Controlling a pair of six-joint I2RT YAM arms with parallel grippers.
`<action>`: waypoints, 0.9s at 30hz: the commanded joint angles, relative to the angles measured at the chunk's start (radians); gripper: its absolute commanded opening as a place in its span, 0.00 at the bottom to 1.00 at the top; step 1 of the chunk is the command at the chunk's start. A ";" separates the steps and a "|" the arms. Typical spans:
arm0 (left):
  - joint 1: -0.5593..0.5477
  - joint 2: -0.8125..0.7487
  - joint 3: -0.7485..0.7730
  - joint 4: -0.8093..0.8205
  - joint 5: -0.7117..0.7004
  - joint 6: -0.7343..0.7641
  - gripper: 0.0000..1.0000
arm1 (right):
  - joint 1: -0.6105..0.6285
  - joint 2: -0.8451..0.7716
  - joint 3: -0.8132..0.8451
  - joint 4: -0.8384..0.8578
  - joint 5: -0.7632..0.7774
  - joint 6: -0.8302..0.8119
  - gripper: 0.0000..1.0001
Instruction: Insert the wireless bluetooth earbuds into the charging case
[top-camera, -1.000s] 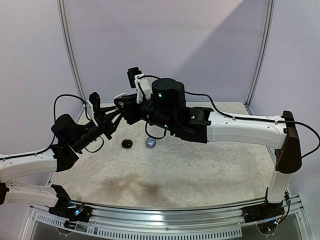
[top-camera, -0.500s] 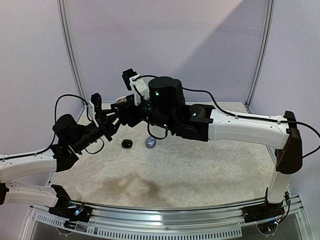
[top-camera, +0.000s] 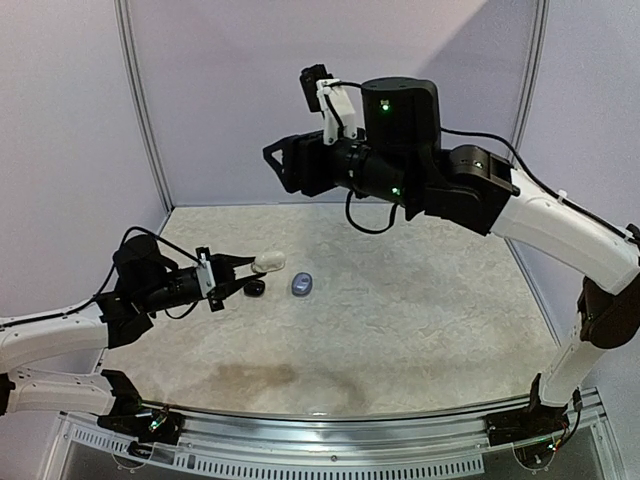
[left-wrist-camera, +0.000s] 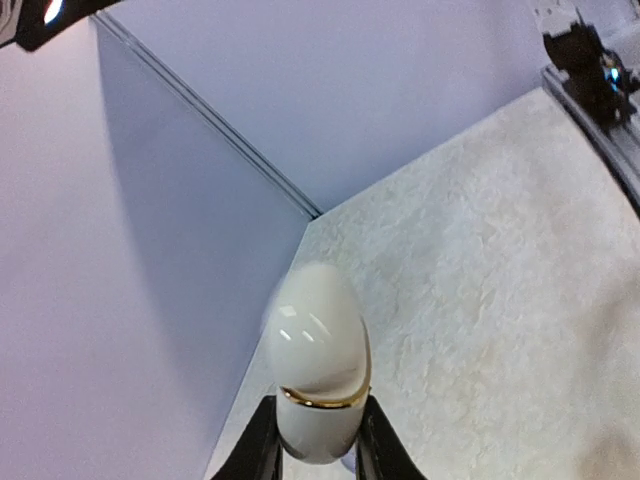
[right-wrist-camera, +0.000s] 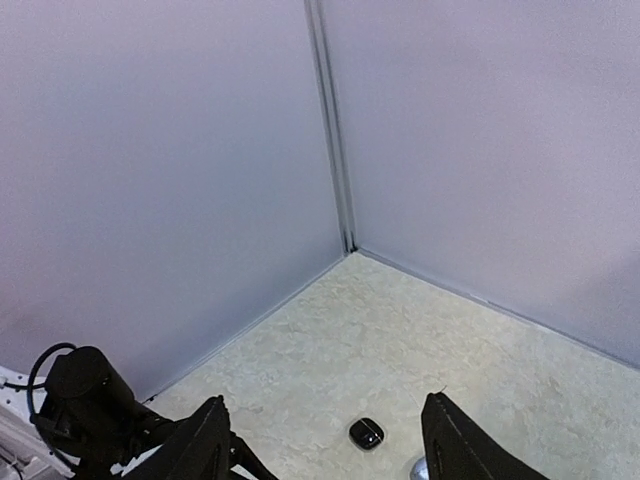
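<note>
The left end effector (top-camera: 255, 268), low at the left of the surface (top-camera: 420, 320), is clamped narrowly on a closed white charging case (left-wrist-camera: 316, 350) with a gold seam, held well above the surface. A black case (top-camera: 255, 287) and a grey case (top-camera: 302, 284) lie just beside it. The right end effector (right-wrist-camera: 325, 410) hangs high with its fingers spread wide and nothing between them. Pale wall panels (top-camera: 70, 130) bound the back and sides, and a metal rail (top-camera: 330, 425) bounds the near edge.

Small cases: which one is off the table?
The white case, in the left gripper; the black case and the bluish case lie on the table.
</note>
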 joint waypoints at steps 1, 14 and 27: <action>0.004 0.000 0.066 -0.115 -0.032 0.291 0.00 | -0.006 0.109 -0.023 -0.259 0.062 0.203 0.63; 0.022 0.067 0.187 -0.421 -0.022 -0.225 0.00 | -0.021 -0.149 -0.438 -0.354 0.318 0.630 0.67; 0.462 0.824 0.657 -1.093 0.436 -0.927 0.00 | -0.471 -0.457 -0.926 -0.445 -0.014 0.726 0.93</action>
